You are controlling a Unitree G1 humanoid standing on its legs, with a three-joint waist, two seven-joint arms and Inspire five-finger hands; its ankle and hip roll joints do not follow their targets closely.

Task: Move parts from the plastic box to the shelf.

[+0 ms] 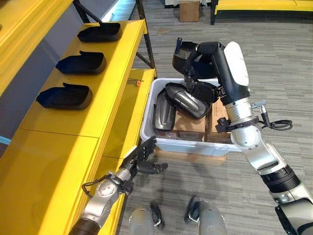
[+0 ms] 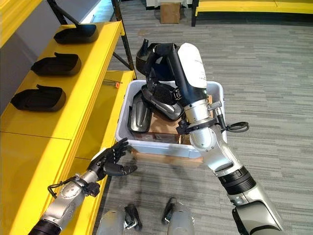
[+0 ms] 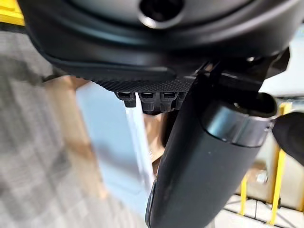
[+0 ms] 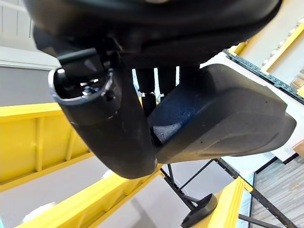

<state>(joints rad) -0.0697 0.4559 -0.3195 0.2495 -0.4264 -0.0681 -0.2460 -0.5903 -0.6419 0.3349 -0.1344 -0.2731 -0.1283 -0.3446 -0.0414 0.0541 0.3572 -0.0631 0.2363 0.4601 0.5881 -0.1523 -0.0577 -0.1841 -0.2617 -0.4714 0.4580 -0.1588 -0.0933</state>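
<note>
My right hand (image 1: 201,61) is raised above the white plastic box (image 1: 148,116) and is shut on a black moulded part (image 1: 181,52). In the right wrist view its thumb (image 4: 116,133) and fingers clamp that part (image 4: 223,118). More black parts (image 1: 185,100) (image 1: 164,115) lie in the box on brown cartons. Three similar parts (image 1: 64,96) (image 1: 81,62) (image 1: 100,33) sit in a row on the yellow shelf (image 1: 93,112). My left hand (image 1: 141,157) hangs open, low by the box's front left corner, holding nothing; the left wrist view shows its thumb (image 3: 204,166).
The plastic box rests on flat cardboard (image 1: 190,156) on the grey carpet. A black shelf post (image 1: 146,39) stands behind the box. A small orange-tipped item (image 1: 138,83) lies on the lower shelf board. A cardboard box (image 1: 189,10) and another yellow rack (image 1: 264,6) are far back.
</note>
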